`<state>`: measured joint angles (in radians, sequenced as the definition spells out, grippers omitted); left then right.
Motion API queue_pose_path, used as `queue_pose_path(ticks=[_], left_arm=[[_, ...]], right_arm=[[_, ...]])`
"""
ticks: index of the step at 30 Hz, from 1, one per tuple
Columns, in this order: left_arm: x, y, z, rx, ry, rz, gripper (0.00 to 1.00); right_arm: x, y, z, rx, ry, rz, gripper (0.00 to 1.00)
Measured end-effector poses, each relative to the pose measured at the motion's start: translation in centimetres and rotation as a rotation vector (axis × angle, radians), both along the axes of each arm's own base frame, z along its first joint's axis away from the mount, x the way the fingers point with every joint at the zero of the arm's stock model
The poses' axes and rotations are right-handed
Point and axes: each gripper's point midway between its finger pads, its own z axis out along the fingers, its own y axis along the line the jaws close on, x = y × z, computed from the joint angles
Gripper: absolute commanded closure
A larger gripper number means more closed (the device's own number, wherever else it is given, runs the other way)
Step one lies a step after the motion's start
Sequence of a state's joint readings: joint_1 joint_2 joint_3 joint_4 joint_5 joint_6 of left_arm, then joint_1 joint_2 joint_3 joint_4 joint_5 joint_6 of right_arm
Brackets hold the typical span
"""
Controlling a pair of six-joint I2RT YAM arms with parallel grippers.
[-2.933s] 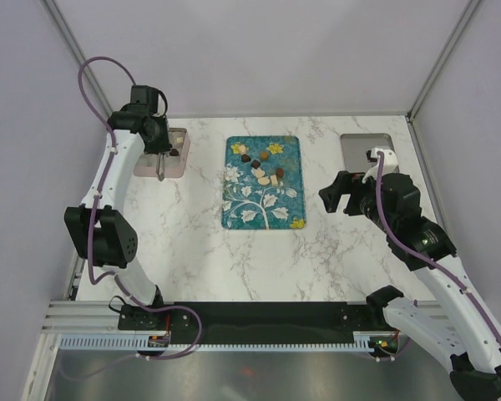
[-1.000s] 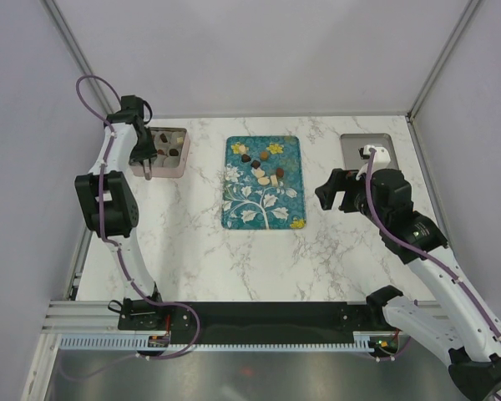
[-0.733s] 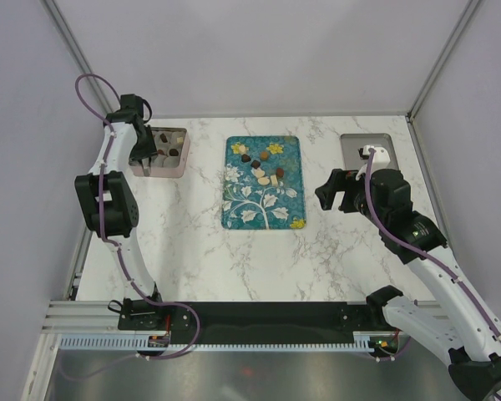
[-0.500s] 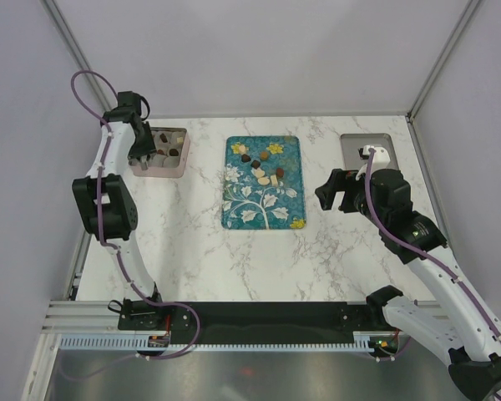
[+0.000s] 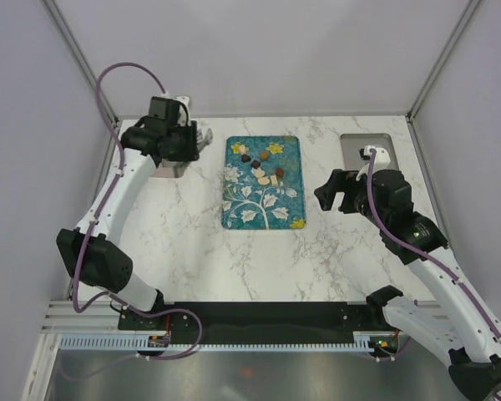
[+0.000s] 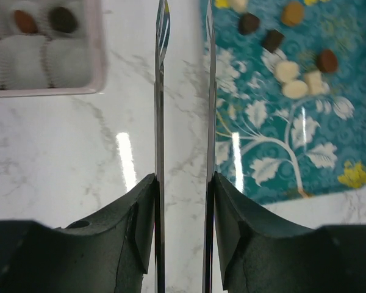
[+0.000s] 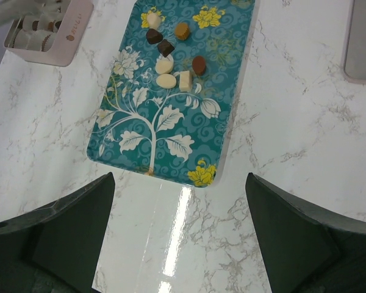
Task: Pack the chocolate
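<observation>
Several chocolate pieces (image 5: 262, 168), dark brown, mid brown and cream-white, lie on the far half of the teal flowered tray (image 5: 263, 209). They also show in the left wrist view (image 6: 286, 70) and the right wrist view (image 7: 166, 64). My left gripper (image 6: 183, 183) holds thin metal tongs (image 6: 160, 91). The tong blades stand apart with nothing between them, over bare marble between the pink box (image 6: 43, 61) and the tray. At least three brown pieces (image 6: 25, 21) sit in the box's paper cups. My right gripper (image 7: 180, 232) is open and empty, right of the tray.
A silver metal lid (image 5: 366, 149) lies at the far right, also in the right wrist view (image 7: 363, 43). The left arm (image 5: 125, 180) covers most of the pink box (image 5: 169, 170) in the top view. Grey walls enclose the marble table (image 5: 259, 259).
My left arm has swung from the box's far left side to the right, bringing the tongs over the marble beside the tray. The right arm has barely moved.
</observation>
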<state>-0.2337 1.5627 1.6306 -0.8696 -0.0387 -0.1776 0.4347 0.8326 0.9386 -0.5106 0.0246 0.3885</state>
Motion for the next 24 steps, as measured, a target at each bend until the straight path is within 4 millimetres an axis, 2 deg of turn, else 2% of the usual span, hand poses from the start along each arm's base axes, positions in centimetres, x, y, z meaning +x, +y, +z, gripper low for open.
queue_pose_path(ticks=[2,4,8,12,24], left_arm=[[-1.6,-4.1,-1.2,-0.011,0.023,-0.116,0.51],[-3.2,-7.3,-2.5,-0.012,0.051,-0.208,0.5],[-5.9,-11.3,-4.6,-0.02,0.096,-0.338,0.5],[-6.2,-12.8,-5.9,-0.025,0.105,-0.388,0.49],[-5.2,-13.7,-11.6,0.026,0.19,-0.422,0.47]], right_arm=[[-0.1,-0.1,0.1,0.0,-0.001,-0.001,0.03],[-0.2,-0.1,0.1,0.0,-0.001,-0.003,0.03],[-0.5,-0.3,0.1,-0.001,0.0,-0.003,0.03],[-0.6,-0.4,0.0,-0.005,0.004,-0.006,0.03],[-0.6,-0.7,0.1,-0.01,-0.001,-0.02,0.03]])
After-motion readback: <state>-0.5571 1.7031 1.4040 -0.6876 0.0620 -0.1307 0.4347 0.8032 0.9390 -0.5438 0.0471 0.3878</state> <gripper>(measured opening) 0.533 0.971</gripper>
